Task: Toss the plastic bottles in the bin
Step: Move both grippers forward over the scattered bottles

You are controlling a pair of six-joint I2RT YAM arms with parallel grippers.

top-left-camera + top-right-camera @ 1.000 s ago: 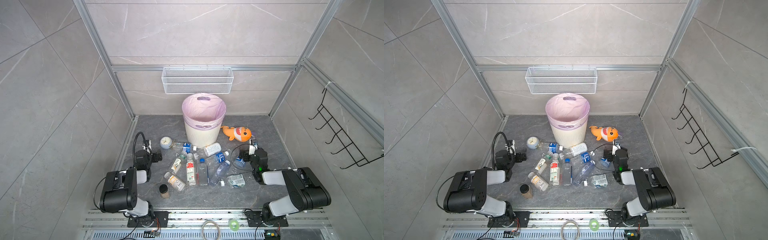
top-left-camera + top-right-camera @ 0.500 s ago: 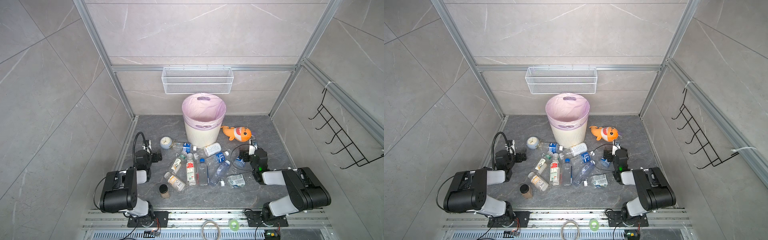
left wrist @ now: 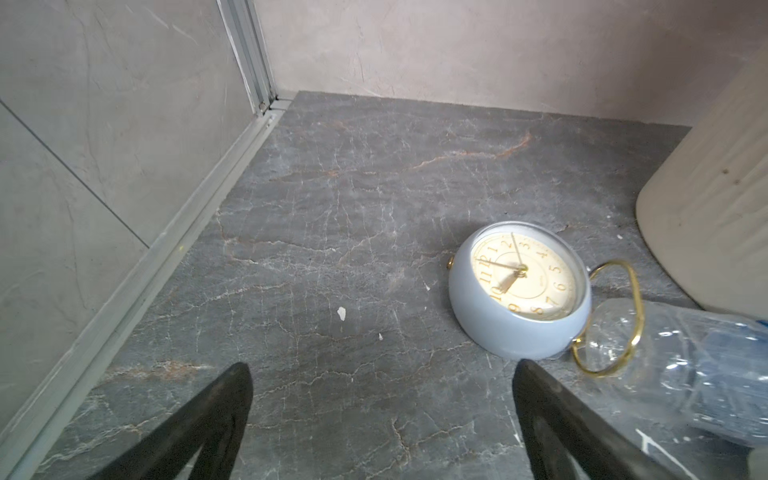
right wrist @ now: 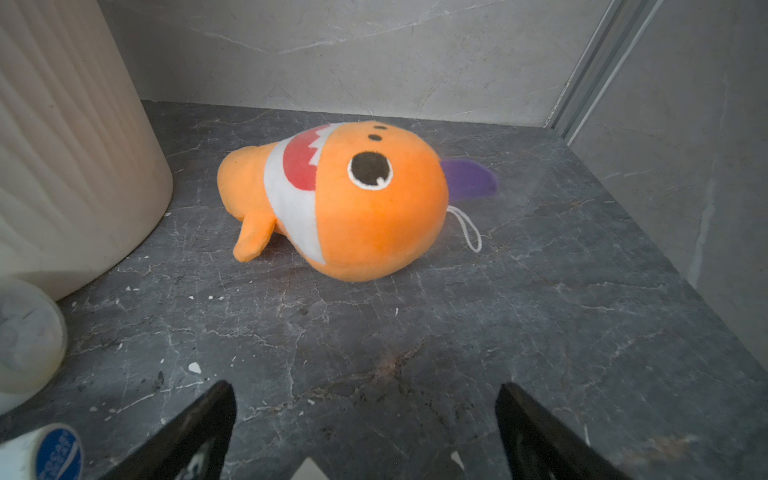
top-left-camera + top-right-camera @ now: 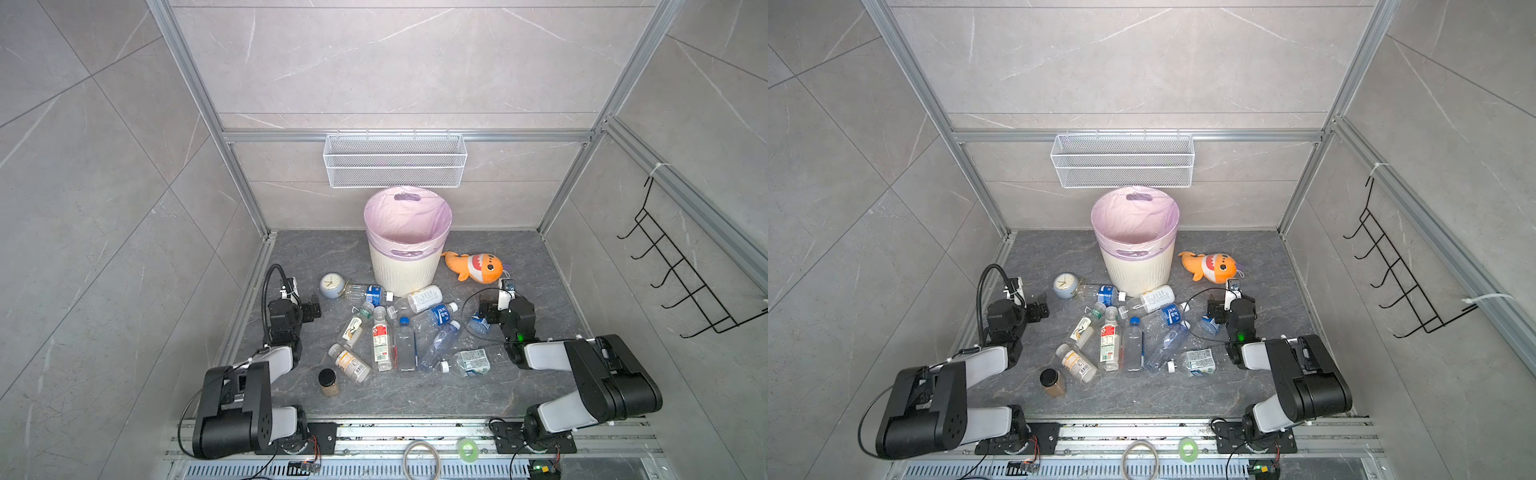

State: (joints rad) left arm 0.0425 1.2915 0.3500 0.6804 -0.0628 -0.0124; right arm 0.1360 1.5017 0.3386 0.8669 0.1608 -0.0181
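Left hand (image 3: 382,370) and right hand (image 4: 365,387) low, pointing forward, both spread apart, empty

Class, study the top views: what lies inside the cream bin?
Inside the bin, only its pink-lilac liner shows, nothing else. The near wall hides the inner front and perhaps some of the bottom.

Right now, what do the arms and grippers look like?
Both arms: blocky black housings joined by rounded pale-grey links. The left arm has a thick black cable arching over its wrist; the right arm shows a green light and a thin looping cable. Jaws are black and tapered.
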